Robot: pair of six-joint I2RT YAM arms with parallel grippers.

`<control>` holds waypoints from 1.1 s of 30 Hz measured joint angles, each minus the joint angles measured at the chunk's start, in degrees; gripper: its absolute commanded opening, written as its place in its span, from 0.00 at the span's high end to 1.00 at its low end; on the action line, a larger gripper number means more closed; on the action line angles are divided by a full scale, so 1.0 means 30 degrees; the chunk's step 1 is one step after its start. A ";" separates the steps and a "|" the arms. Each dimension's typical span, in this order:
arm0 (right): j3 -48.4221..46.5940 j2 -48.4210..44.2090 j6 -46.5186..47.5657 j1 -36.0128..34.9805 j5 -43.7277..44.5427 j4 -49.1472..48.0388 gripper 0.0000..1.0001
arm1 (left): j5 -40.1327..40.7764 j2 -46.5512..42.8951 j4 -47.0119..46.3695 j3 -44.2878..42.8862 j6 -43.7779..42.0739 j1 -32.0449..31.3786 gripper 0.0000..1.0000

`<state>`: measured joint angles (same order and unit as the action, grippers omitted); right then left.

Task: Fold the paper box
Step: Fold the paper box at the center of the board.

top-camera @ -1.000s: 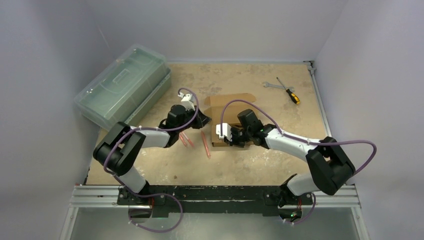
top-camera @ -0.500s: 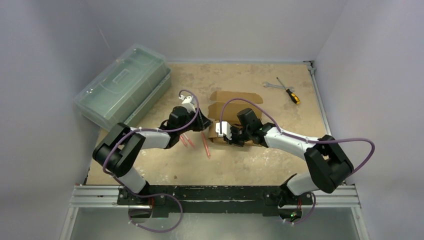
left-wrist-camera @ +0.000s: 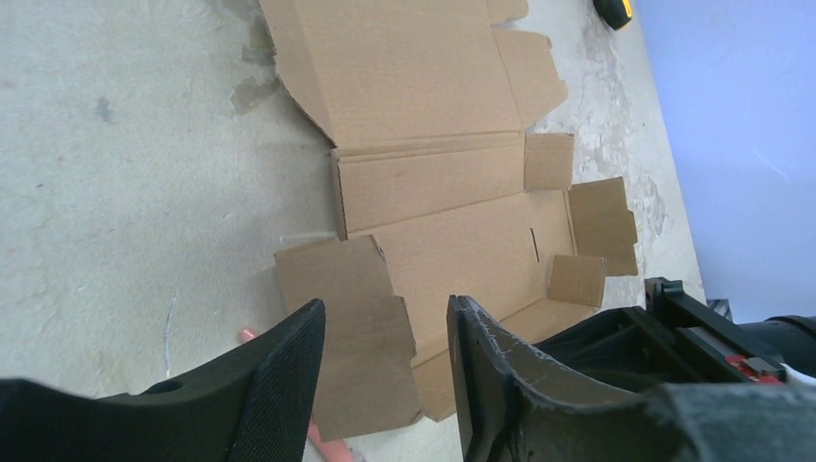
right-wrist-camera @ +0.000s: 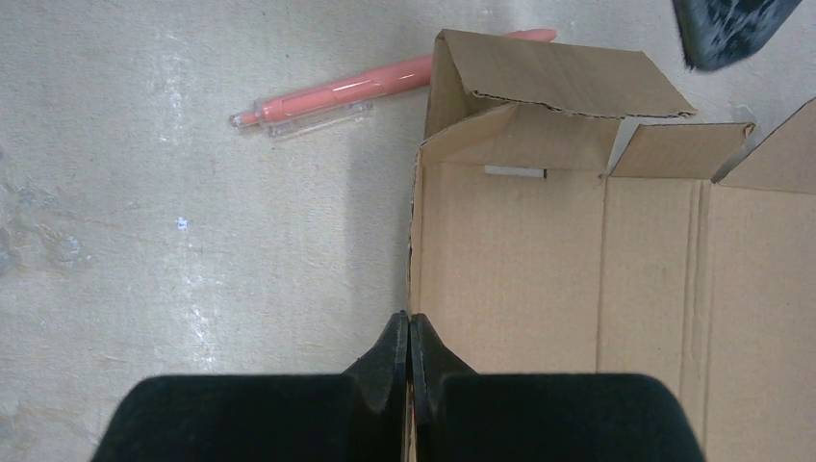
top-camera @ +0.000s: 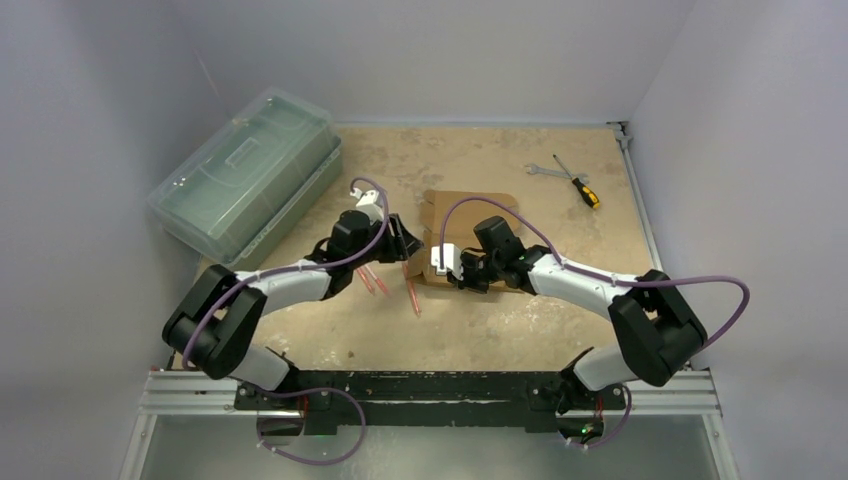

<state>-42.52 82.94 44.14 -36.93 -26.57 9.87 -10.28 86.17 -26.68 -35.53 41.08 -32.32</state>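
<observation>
The paper box [top-camera: 470, 205] lies mid-table as a brown cardboard piece, partly folded, with its walls and flaps half raised. My right gripper [right-wrist-camera: 409, 322] is shut on the edge of the box's near wall [right-wrist-camera: 510, 241]; in the top view it [top-camera: 458, 278] sits at the box's front edge. My left gripper [left-wrist-camera: 385, 313] stands open just off the box's left end [left-wrist-camera: 433, 183], with the side flap [left-wrist-camera: 346, 318] behind the gap and nothing between the fingers. From above, the left gripper [top-camera: 404, 246] hovers by the box's left side.
Pink pens [top-camera: 412, 285] lie on the table just left of the box; one of them [right-wrist-camera: 385, 82] shows by the flap. A translucent green case [top-camera: 250, 170] sits at the back left. A wrench [top-camera: 538, 170] and a screwdriver [top-camera: 578, 185] lie at the back right.
My left gripper was shut on the box's left flap and has opened and drawn back from it. The right gripper keeps its hold; the box has stayed about where it was.
</observation>
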 measured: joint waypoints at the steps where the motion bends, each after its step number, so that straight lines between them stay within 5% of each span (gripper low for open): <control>1: 0.0000 0.0000 0.0007 0.0000 0.0000 0.0000 1.00 | 0.0233 -0.0393 0.0444 0.0015 -0.0036 0.0015 0.45; 8: -0.0102 0.0095 0.0015 0.0000 0.0000 0.0022 1.00 | 0.0590 -0.2149 0.1268 0.0860 0.0240 0.0670 0.40; 33: -0.0182 0.0109 0.0007 0.0044 0.0000 0.0146 1.00 | -0.2637 0.1348 -0.0685 0.1042 0.2164 0.1013 0.39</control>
<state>-43.07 83.26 44.16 -36.80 -26.57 10.31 -18.20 90.21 -28.73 -32.40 47.57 -29.28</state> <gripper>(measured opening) 0.005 0.603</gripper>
